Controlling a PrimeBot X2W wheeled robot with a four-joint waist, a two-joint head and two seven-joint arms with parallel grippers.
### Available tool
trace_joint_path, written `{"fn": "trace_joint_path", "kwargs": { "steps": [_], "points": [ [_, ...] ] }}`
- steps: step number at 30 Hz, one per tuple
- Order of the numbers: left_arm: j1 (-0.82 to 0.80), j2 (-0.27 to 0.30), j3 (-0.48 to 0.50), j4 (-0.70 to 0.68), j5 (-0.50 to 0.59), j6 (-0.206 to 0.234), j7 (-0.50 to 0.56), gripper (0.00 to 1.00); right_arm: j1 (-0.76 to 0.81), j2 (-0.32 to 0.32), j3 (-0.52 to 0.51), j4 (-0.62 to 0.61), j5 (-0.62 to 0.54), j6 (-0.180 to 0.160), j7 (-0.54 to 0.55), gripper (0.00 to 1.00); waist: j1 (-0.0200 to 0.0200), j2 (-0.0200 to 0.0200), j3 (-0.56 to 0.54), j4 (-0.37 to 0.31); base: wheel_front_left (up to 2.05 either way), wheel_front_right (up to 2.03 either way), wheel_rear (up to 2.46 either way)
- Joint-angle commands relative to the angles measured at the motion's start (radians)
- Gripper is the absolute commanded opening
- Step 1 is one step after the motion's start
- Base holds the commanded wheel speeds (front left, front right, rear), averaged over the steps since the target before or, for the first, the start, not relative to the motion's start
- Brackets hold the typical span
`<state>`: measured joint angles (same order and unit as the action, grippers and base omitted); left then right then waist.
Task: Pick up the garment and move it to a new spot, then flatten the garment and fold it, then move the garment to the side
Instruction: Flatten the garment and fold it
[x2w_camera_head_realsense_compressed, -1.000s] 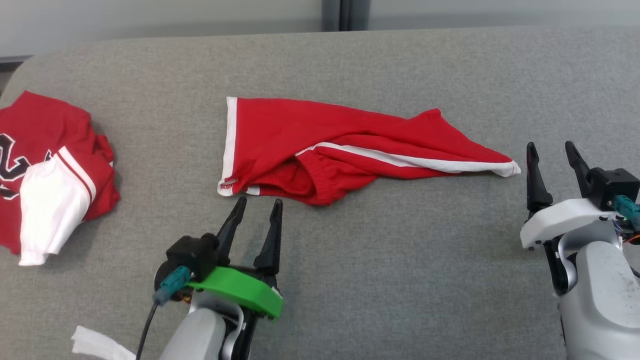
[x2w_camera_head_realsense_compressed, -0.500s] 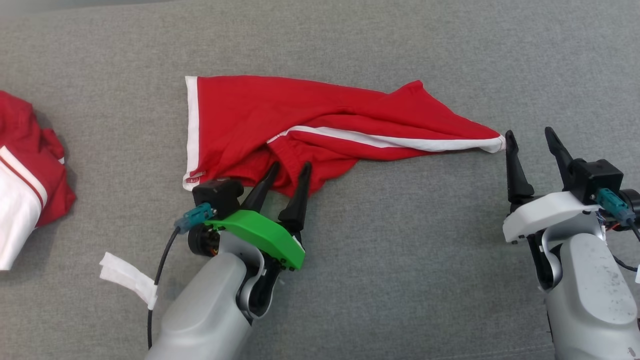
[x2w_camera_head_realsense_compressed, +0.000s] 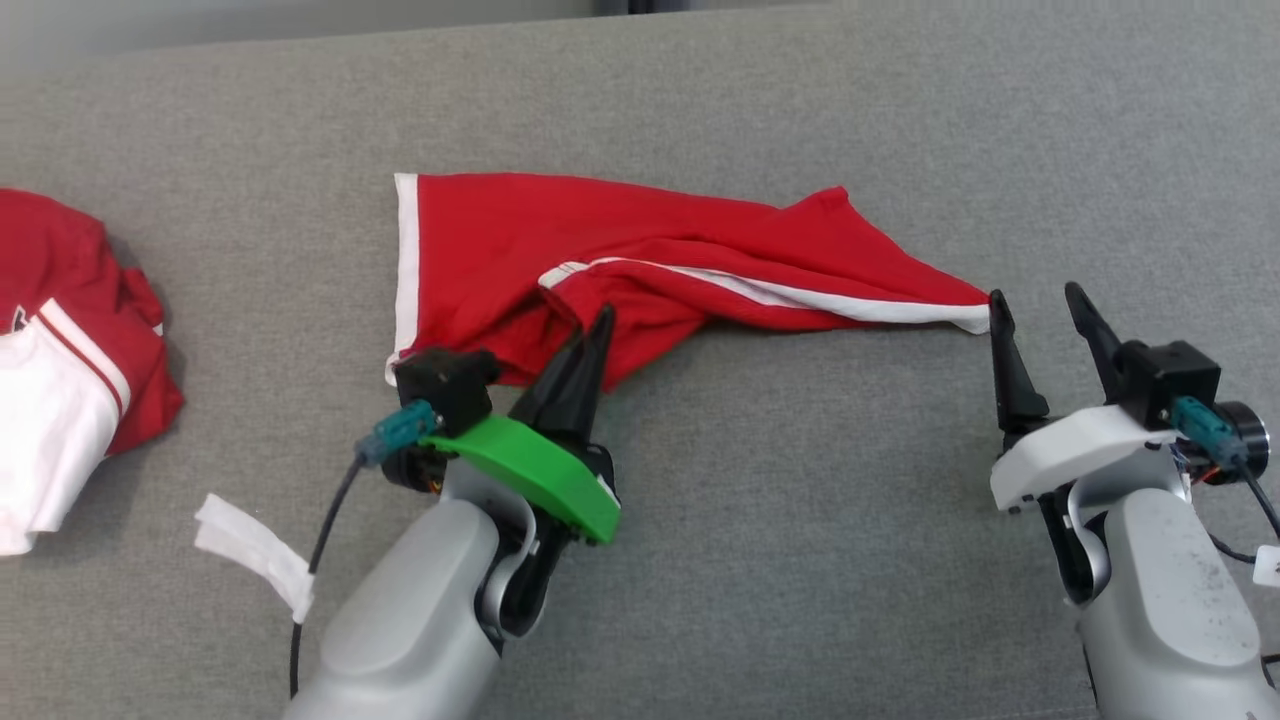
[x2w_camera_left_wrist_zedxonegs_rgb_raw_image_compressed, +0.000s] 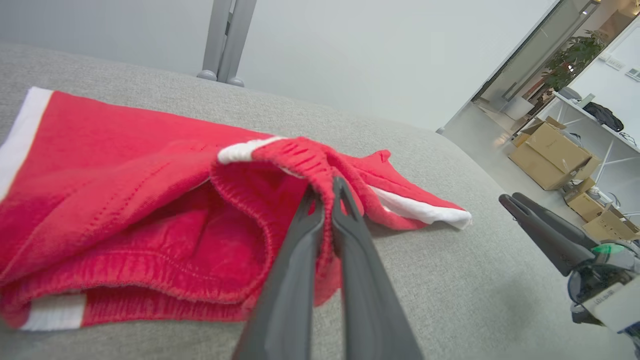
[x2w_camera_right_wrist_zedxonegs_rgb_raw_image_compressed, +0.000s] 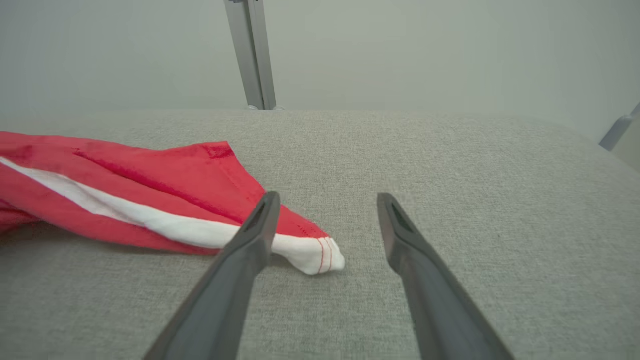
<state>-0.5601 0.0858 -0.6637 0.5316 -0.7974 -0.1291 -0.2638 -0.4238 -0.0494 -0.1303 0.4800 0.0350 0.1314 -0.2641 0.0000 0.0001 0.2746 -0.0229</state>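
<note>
While my left gripper (x2w_camera_head_realsense_compressed: 598, 325) is pinching the waistband (x2w_camera_left_wrist_zedxonegs_rgb_raw_image_compressed: 300, 150) of the limp, bright red shorts (x2w_camera_head_realsense_compressed: 480, 250) lying on the grey desk (x2w_camera_head_realsense_compressed: 800, 500), I am holding my right gripper (x2w_camera_head_realsense_compressed: 1036, 295) open beside their hem corner (x2w_camera_right_wrist_zedxonegs_rgb_raw_image_compressed: 310, 257), likely the second hold.

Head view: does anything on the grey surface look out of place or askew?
The red shorts lie twisted, one leg stretched rightward, waistband bunched in the shut left end effector. A white strip of tape is stuck to that arm's cable; a crumpled jersey sits at the left edge.
</note>
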Motion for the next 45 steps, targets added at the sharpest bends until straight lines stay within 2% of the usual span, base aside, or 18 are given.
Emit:
{"fn": "trace_joint_path", "kwargs": {
  "steps": [1, 10, 14, 15, 16, 17, 18, 22, 29, 37, 42, 45],
  "points": [
    [0.029, 0.014, -0.004, -0.013, 0.020, -0.003, -0.001, 0.00, 0.024, -0.003, 0.000, 0.007, 0.009, -0.001, 0.000, 1.00, 0.0000, -0.0001, -0.054, 0.038, 0.00, 0.00, 0.00],
    [0.195, 0.088, -0.074, 0.004, 0.114, -0.003, -0.001, 0.00, 0.103, -0.003, 0.030, 0.042, 0.053, -0.001, 0.000, 1.00, 0.0000, -0.0001, -0.189, 0.089, 0.00, 0.00, 0.00],
    [0.265, 0.106, -0.029, 0.049, 0.151, -0.002, -0.001, 0.00, 0.134, -0.003, 0.041, 0.042, 0.067, -0.001, 0.000, 1.00, 0.0000, -0.0001, -0.218, 0.091, 0.00, 0.00, 0.00],
    [0.282, 0.108, -0.005, 0.058, 0.165, 0.003, -0.001, 0.19, 0.141, -0.003, 0.046, 0.040, 0.072, -0.001, 0.000, 1.00, 0.0000, -0.0001, -0.223, 0.089, 0.00, 0.00, 0.00],
    [0.295, 0.110, 0.012, 0.063, 0.179, 0.006, -0.001, 0.48, 0.148, -0.003, 0.049, 0.039, 0.076, -0.001, 0.000, 1.00, 0.0000, -0.0001, -0.226, 0.088, 0.00, 0.00, 0.00],
    [0.313, 0.107, 0.040, 0.066, 0.187, 0.011, -0.001, 0.92, 0.155, -0.003, 0.053, 0.038, 0.080, -0.001, 0.000, 1.00, 0.0000, -0.0001, -0.228, 0.086, 0.00, 0.00, 0.00],
    [0.327, 0.106, 0.064, 0.067, 0.200, 0.015, -0.001, 1.00, 0.159, -0.003, 0.055, 0.037, 0.086, -0.001, 0.000, 1.00, 0.0000, -0.0001, -0.230, 0.085, 0.00, 0.00, 0.00],
    [0.374, 0.095, 0.188, 0.010, 0.265, 0.033, -0.001, 1.00, 0.177, -0.003, 0.063, 0.022, 0.105, -0.001, 0.000, 1.00, 0.0000, -0.0001, -0.234, 0.077, 0.00, 0.00, 0.00],
    [0.457, 0.037, 0.364, -0.109, 0.373, 0.014, -0.001, 1.00, 0.214, -0.003, 0.074, -0.028, 0.136, -0.001, 0.000, 1.00, 0.0000, -0.0001, -0.236, 0.070, 0.00, 0.00, 0.00],
    [0.482, -0.007, 0.369, -0.101, 0.400, -0.002, -0.001, 1.00, 0.245, -0.003, 0.090, -0.037, 0.152, -0.001, 0.000, 1.00, 0.0000, -0.0001, -0.236, 0.054, 0.00, 0.00, 0.00],
    [0.491, -0.016, 0.327, -0.124, 0.365, -0.002, -0.001, 1.00, 0.249, -0.003, 0.088, -0.034, 0.155, -0.001, 0.000, 1.00, 0.0000, -0.0001, -0.235, 0.051, 0.00, 0.00, 0.00],
    [0.497, -0.002, 0.285, -0.117, 0.333, -0.003, -0.001, 1.00, 0.254, -0.003, 0.085, -0.029, 0.159, -0.001, 0.000, 1.00, 0.0000, -0.0001, -0.233, 0.054, 0.00, 0.00, 0.00]
  ]
}}
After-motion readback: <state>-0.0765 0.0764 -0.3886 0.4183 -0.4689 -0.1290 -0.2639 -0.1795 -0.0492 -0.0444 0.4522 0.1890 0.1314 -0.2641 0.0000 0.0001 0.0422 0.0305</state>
